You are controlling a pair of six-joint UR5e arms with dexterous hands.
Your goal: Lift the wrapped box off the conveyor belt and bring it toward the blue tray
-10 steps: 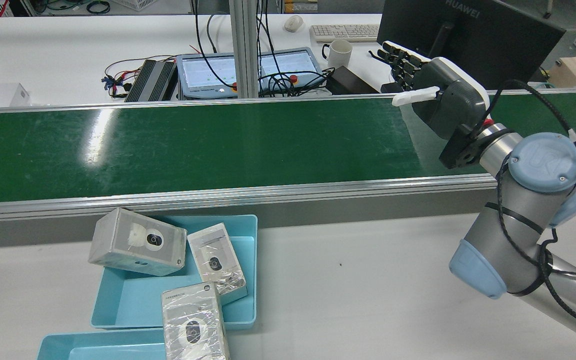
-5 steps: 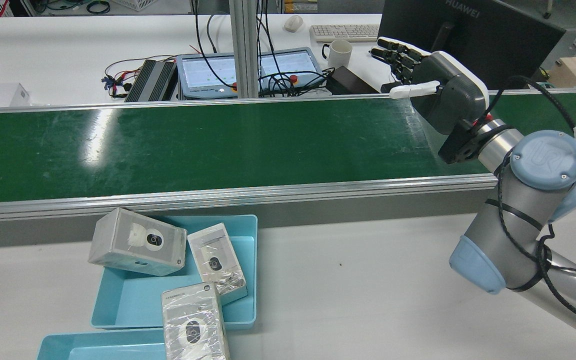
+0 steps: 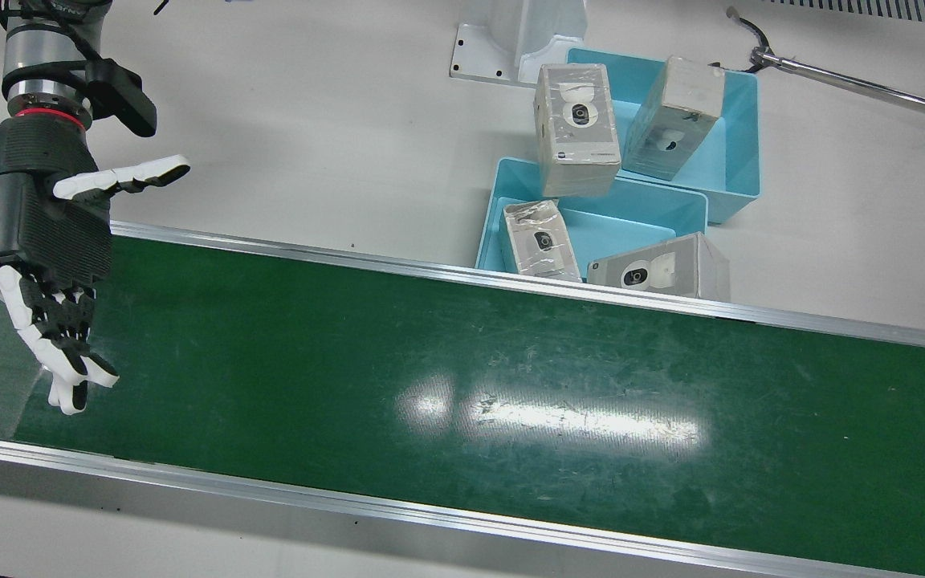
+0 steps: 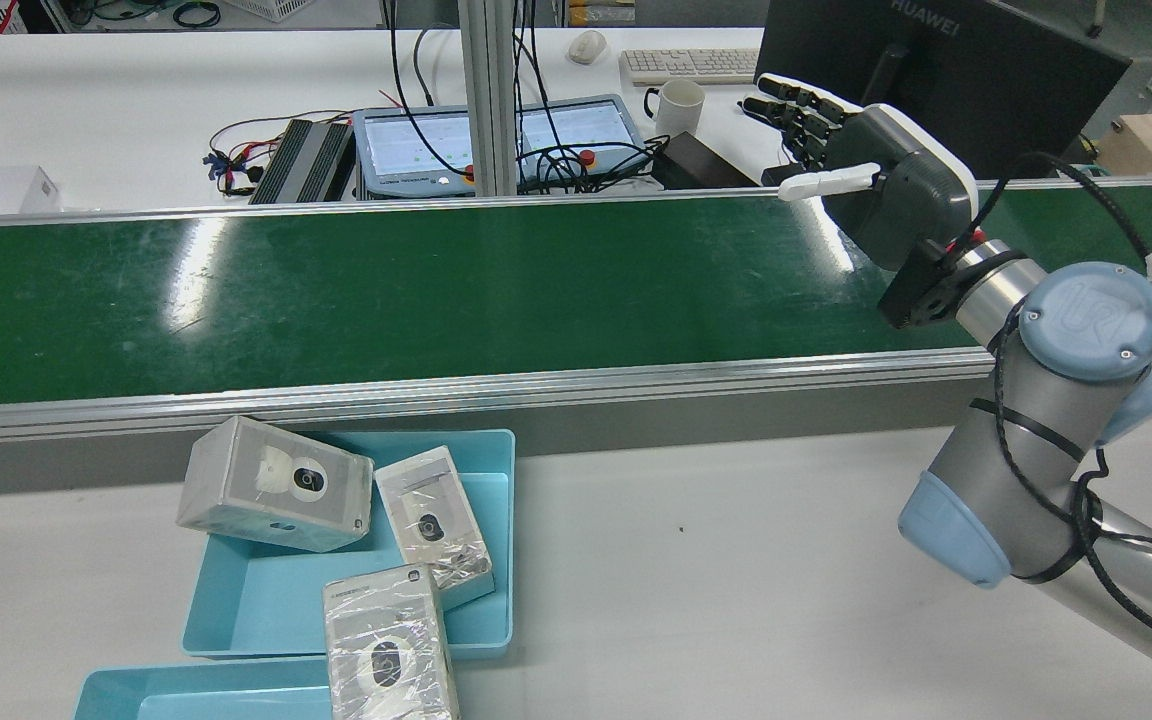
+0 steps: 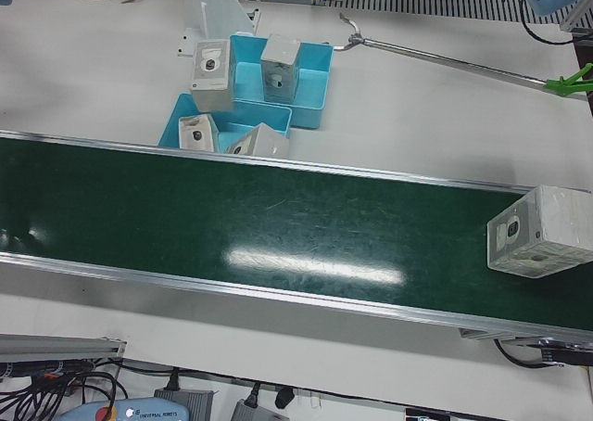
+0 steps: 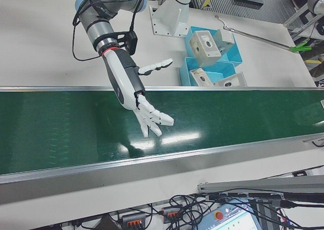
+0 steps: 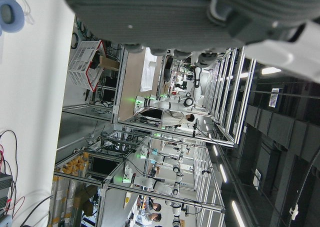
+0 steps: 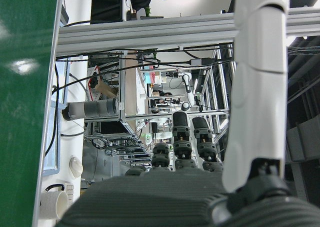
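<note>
A wrapped box (image 5: 540,231) with a camera picture on it lies on the green conveyor belt (image 5: 278,226), at the far right of the left-front view. No other view shows it. My right hand (image 4: 886,185) is open and empty, fingers spread, held above the opposite end of the belt; it also shows in the front view (image 3: 45,233) and the right-front view (image 6: 132,90). Two blue trays (image 4: 496,540) sit beside the belt and hold several wrapped boxes (image 4: 276,485). My left hand (image 7: 165,12) shows only in its own view, as a palm edge with nothing in it.
A monitor (image 4: 946,60), a keyboard (image 4: 691,65) and a mug (image 4: 678,105) stand on the desk behind the belt. A long metal rod (image 3: 856,80) lies on the white table (image 3: 310,120) near the trays. A pedestal base (image 3: 519,40) stands by the trays.
My right hand has lifted slightly and moved a little toward the far side of the belt, still open. The boxes in the trays have not moved.
</note>
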